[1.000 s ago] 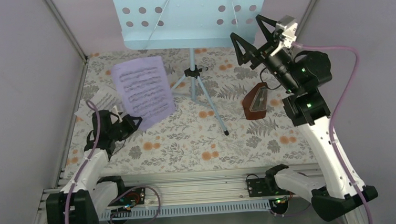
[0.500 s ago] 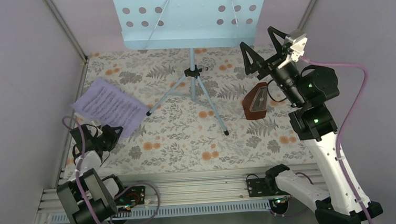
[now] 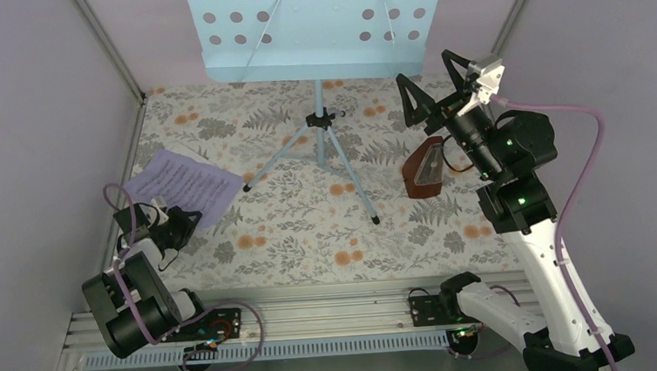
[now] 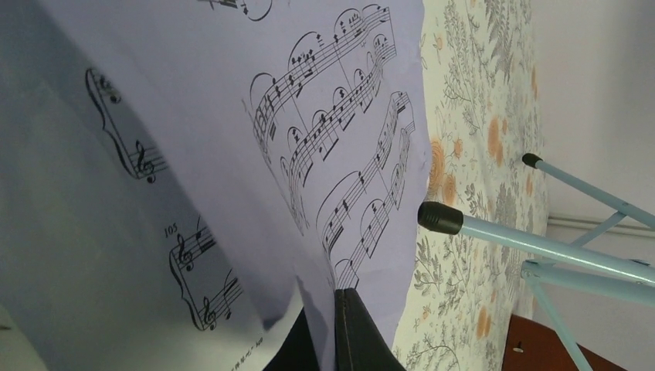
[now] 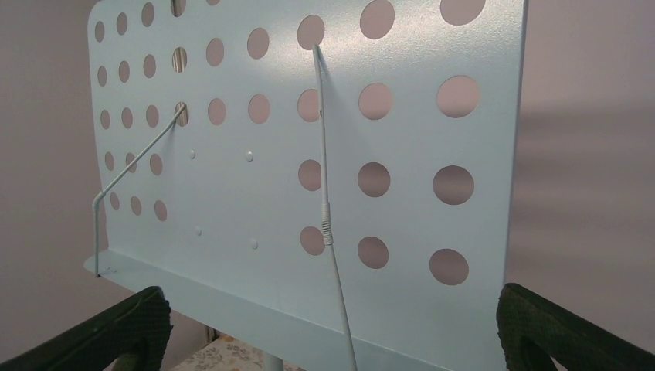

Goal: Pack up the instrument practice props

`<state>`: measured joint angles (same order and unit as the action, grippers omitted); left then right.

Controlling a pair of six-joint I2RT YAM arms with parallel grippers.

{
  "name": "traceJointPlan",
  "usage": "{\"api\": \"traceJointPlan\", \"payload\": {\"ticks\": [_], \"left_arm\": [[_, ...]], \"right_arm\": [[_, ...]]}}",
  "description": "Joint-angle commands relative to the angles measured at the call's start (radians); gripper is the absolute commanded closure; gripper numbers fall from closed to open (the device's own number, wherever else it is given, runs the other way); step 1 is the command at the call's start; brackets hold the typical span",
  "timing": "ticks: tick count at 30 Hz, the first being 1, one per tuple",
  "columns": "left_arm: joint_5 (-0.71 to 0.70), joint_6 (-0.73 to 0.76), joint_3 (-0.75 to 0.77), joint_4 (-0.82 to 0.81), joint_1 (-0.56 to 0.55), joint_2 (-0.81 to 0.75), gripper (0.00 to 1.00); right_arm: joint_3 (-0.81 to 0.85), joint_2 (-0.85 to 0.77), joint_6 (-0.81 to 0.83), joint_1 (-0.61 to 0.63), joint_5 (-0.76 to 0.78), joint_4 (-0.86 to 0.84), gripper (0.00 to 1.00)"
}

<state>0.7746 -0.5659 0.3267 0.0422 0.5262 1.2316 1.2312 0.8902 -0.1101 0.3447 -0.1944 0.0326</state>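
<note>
The light-blue music stand stands at the back middle on its tripod; its hole-dotted plate fills the right wrist view. A lilac sheet-music page lies low at the left, with a white page under its far edge. My left gripper is shut on the lilac page's near edge. The brown pyramid metronome stands right of the tripod. My right gripper is open and empty, raised near the plate's right edge, fingers spread wide.
The floor is a floral cloth between grey side walls. A tripod leg with a black foot lies close to the held page. An aluminium rail runs along the near edge.
My left arm has pulled back and down to the left, lowering the lilac page from upright to nearly flat. My right gripper has shifted a little right, still open.
</note>
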Motion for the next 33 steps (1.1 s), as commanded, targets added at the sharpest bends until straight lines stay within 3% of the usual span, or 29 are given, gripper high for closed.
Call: {"api": "traceJointPlan", "payload": {"ticks": [1,13,16,20,22,24,26,29,33], "left_arm": [[0.012,0.058,0.043,-0.006,0.005,0.018,0.98],[0.028,0.078,0.085,-0.031,-0.038,0.099,0.96],[0.021,0.075,0.09,-0.024,-0.038,0.075,0.76],[-0.033,0.079,0.119,0.028,-0.038,0.002,0.27],[-0.085,0.091,0.143,0.077,-0.037,-0.044,0.13],[-0.153,0.111,0.169,0.135,-0.036,-0.092,0.03],[-0.255,0.148,0.202,0.21,-0.034,-0.14,0.0],[-0.381,0.166,0.224,0.255,-0.03,-0.253,0.0],[-0.449,0.178,0.253,0.276,-0.03,-0.329,0.0]], "right_arm": [[-0.016,-0.011,-0.009,-0.007,0.02,0.0,0.0],[-0.044,-0.028,-0.031,-0.007,0.023,0.002,0.0],[-0.047,-0.037,-0.03,-0.007,0.03,0.013,0.0],[-0.069,-0.061,-0.031,-0.007,0.042,0.018,0.0],[-0.089,-0.075,-0.03,-0.007,0.042,0.023,0.0],[-0.117,-0.088,-0.031,-0.007,0.043,0.031,0.0],[-0.155,-0.105,-0.036,-0.007,0.042,0.033,0.0],[-0.217,-0.114,-0.04,-0.007,0.029,0.023,0.0],[-0.282,-0.112,-0.07,-0.007,-0.027,-0.003,0.0]]}}
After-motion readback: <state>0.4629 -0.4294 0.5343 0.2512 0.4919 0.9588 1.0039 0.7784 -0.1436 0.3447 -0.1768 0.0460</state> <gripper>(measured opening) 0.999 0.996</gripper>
